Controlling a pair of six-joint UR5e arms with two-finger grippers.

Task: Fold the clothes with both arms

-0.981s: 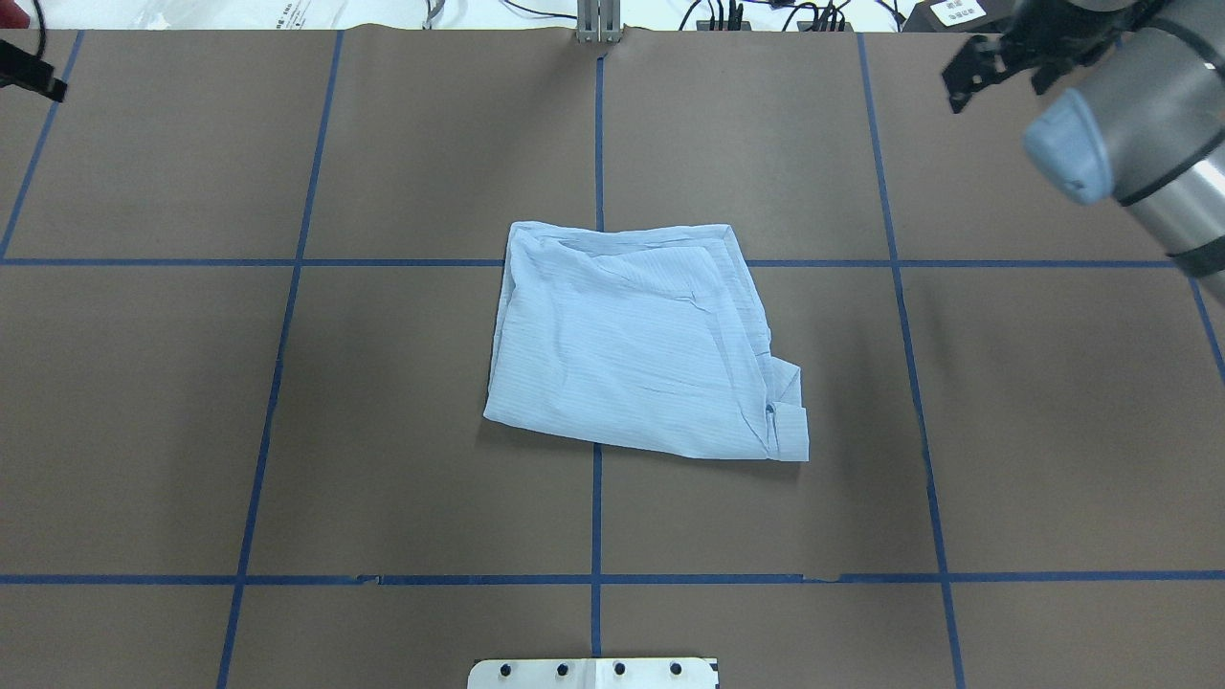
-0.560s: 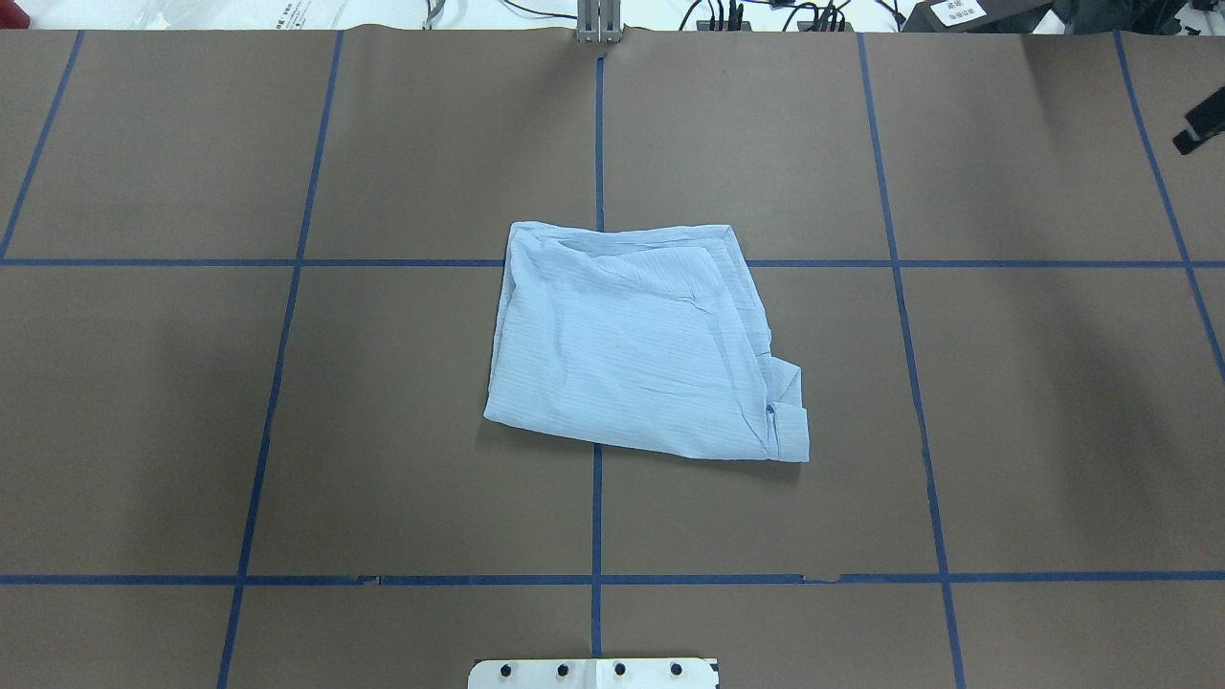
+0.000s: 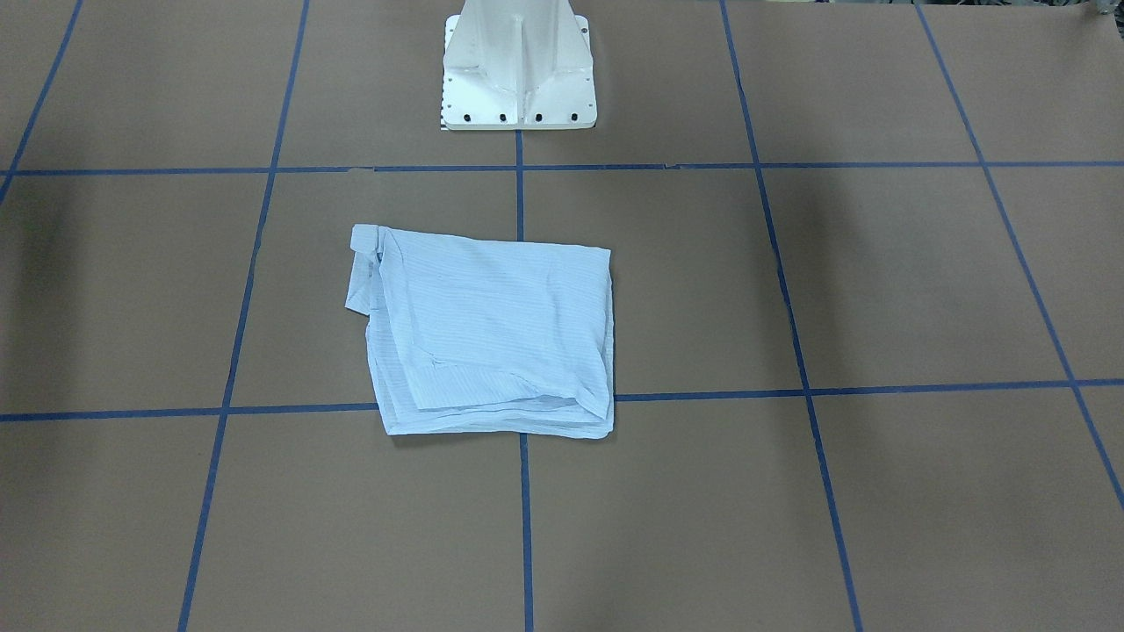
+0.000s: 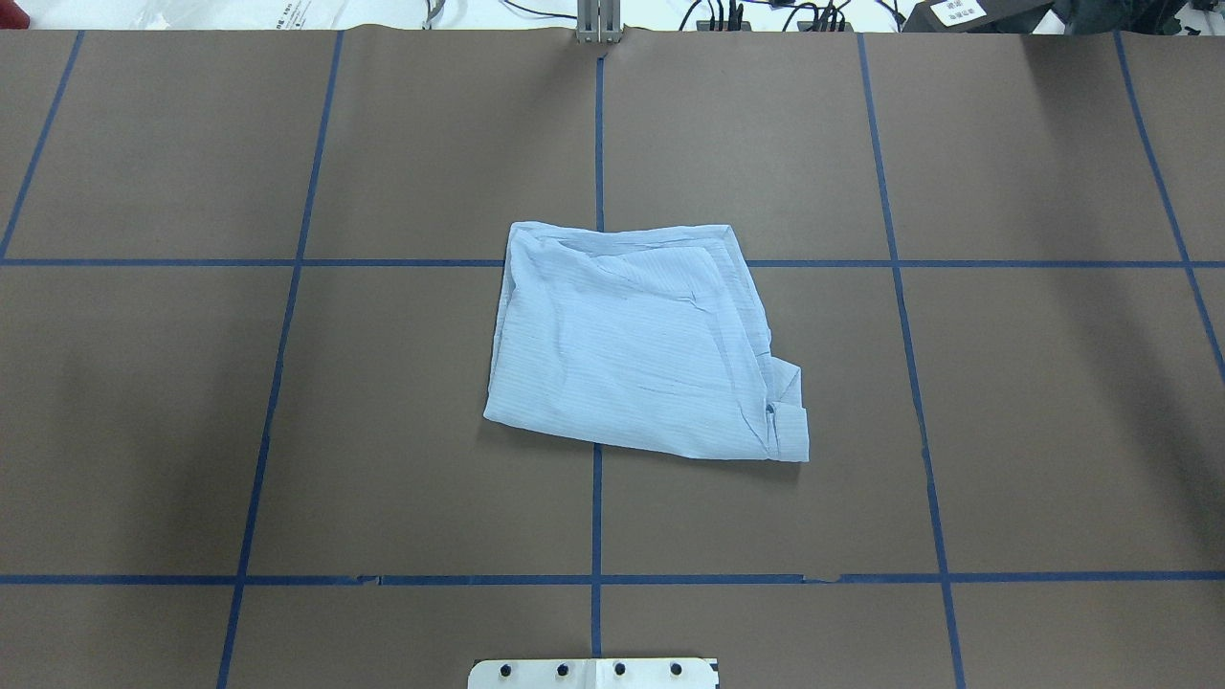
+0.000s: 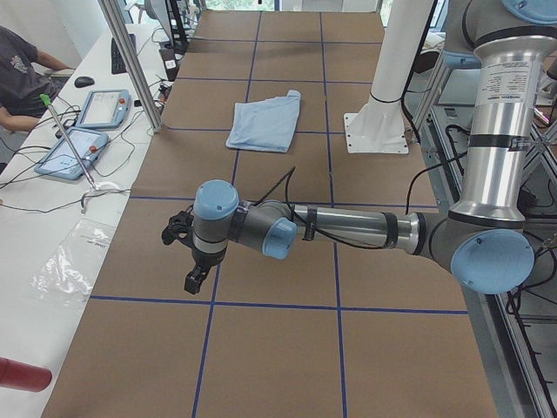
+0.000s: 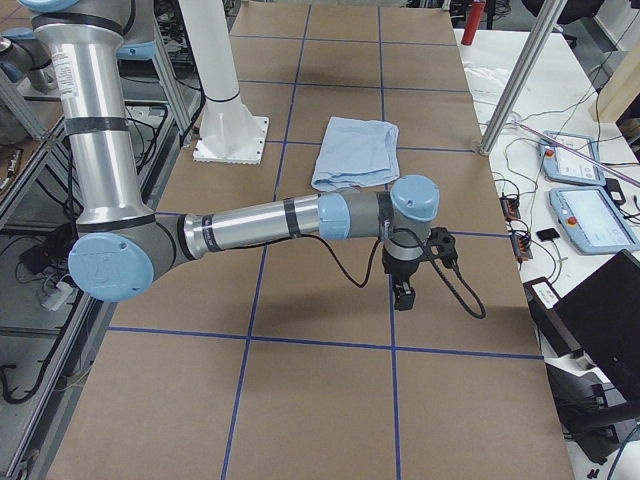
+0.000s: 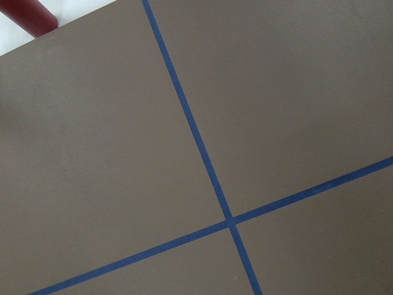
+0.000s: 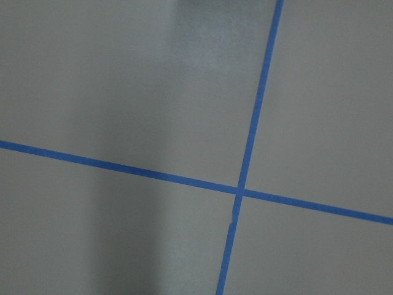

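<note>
At the middle of the brown paper-covered table (image 4: 1053, 431) you see the thin pale-blue striped shirt (image 4: 636, 344), folded to a compact rectangle, touched by nothing. The left black two-finger gripper (image 5: 190, 270) and the right black two-finger gripper (image 6: 404, 290) hang near opposite table ends; their fingers are apart. I judge the folding practically done.

A robotics lab: the left arm (image 5: 348, 228) over a tape-gridded table (image 4: 431, 144), 2 teach pendants (image 5: 103, 109) beside it.
</note>
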